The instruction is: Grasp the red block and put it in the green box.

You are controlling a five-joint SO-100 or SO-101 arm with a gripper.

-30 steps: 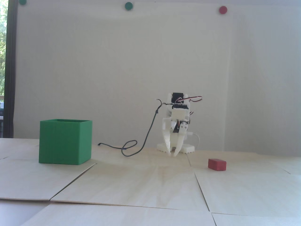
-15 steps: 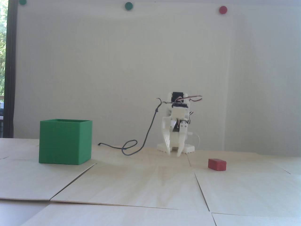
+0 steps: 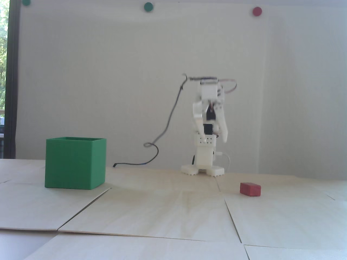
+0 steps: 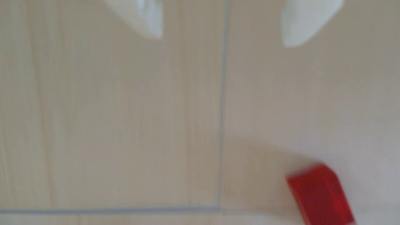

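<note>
The gripper (image 3: 213, 137) hangs from the white arm (image 3: 208, 92) with its two fingers pointing down, and the fingers are spread apart with nothing between them. In the wrist view the gripper (image 4: 223, 41) enters from the top edge, and only the two white fingertips (image 4: 151, 23) are visible, one at the left and one at the right, with bare table between them. The picture from the wrist is blurred, so the fine shape of the tips is not clear.

In the fixed view the fingers are raised above the table, in front of the arm's base (image 3: 203, 159), which stands on the far part of the table. A thin dark cable (image 3: 168, 122) runs from the top of the arm down to the table at the left of the base.

The red block (image 3: 250, 189) lies flat on the table (image 3: 173, 211), to the right of the base in the fixed view and nearer to the camera. It is well apart from the gripper and nothing touches it. In the wrist view the red block (image 4: 320, 194) is at the lower right corner, turned at an angle, and its lower end is cut by the picture edge. It lies to the right of a seam (image 4: 223, 108) between two wooden boards.

The green box (image 3: 74, 163) stands upright on the left side of the table in the fixed view, far from the red block and from the arm. Its inside is not visible from this camera.

On the wall behind there are two green dots (image 3: 148, 6) and one red dot (image 3: 257, 11).
</note>
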